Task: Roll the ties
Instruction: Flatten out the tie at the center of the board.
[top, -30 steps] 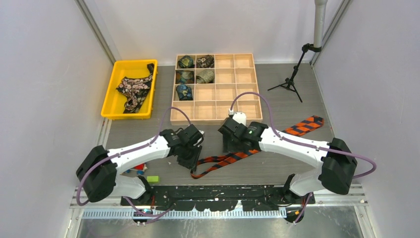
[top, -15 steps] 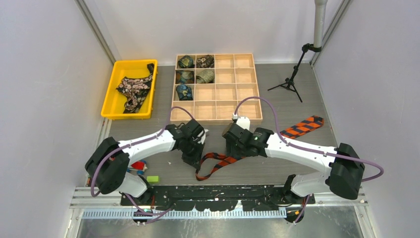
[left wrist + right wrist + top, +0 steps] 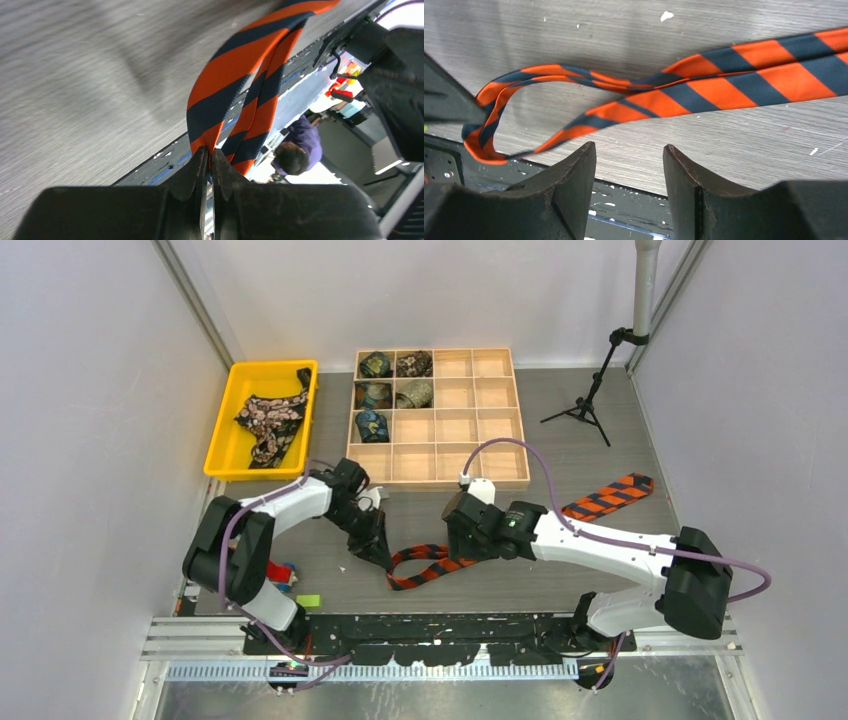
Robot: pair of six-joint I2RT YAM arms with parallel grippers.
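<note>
The orange-and-black striped tie lies across the table from the right towards the middle, where its narrow part doubles into a loop. My left gripper is shut on the narrow end of this tie, and the fabric is pinched between the fingertips. My right gripper hovers open just above the tie, with nothing between its fingers. A black tie with pink flowers lies in the yellow bin. Several rolled ties sit in the wooden box.
The wooden divided box stands at the back centre and the yellow bin at the back left. A small black tripod stands at the back right. Coloured toy blocks and a green block lie near the left arm's base.
My left gripper has shut on the tie's narrow end and turned. The tie's loop has stayed in about the same place. The right gripper shifted slightly towards the front and stays open.
</note>
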